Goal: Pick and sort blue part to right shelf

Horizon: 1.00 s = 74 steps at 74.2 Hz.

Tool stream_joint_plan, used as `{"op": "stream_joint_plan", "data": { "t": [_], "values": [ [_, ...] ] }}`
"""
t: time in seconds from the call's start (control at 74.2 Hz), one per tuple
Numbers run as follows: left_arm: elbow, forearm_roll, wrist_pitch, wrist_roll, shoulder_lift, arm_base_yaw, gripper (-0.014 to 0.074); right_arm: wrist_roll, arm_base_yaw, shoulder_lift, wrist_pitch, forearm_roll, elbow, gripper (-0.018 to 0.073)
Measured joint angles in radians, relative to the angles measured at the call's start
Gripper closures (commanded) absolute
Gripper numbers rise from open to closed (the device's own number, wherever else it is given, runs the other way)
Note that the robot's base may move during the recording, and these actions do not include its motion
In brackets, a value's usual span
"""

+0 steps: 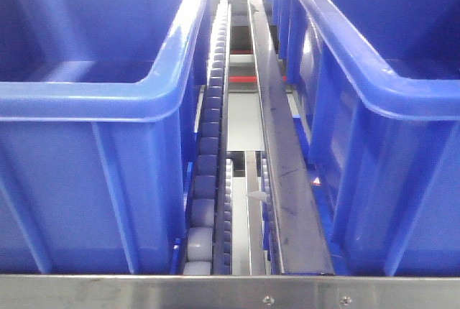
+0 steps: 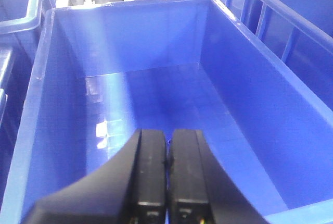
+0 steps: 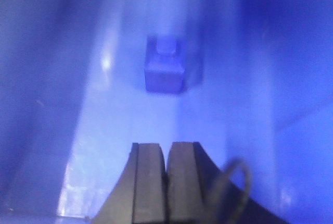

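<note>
My right claw [image 3: 166, 153] hangs inside a deep blue plastic bin [image 3: 47, 104], its two dark fingers pressed together on nothing. The small blue block-shaped part [image 3: 164, 67] lies on the bin floor ahead of my fingertips, apart from them, blurred. My left claw [image 2: 167, 146] is likewise clenched and empty above another blue plastic crate [image 2: 244, 78].

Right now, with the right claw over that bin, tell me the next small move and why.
Probably open the right claw and ease it forward and down toward the blue part. Its fingers are pressed together with nothing between them, and the part lies untouched on the bin floor ahead. The wrist view is blurred, so the part's exact shape is unclear. The left claw hangs shut over another bin.
</note>
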<state>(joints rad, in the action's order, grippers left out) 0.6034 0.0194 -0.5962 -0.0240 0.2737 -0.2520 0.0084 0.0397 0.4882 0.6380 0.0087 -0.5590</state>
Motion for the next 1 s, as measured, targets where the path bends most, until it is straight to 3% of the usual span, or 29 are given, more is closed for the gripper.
{"op": "stream_joint_plan", "data": {
  "t": [0.378,0.998],
  "values": [
    [0.000,-0.002,0.000,0.000,0.000,0.000,0.0473,0.000,0.000,-0.402,-0.016,0.000,0.032,0.0501],
    [0.000,-0.004,0.000,0.000,0.000,0.004,0.0473,0.000,0.000,-0.421,-0.041,0.000,0.065,0.0501]
  ]
}}
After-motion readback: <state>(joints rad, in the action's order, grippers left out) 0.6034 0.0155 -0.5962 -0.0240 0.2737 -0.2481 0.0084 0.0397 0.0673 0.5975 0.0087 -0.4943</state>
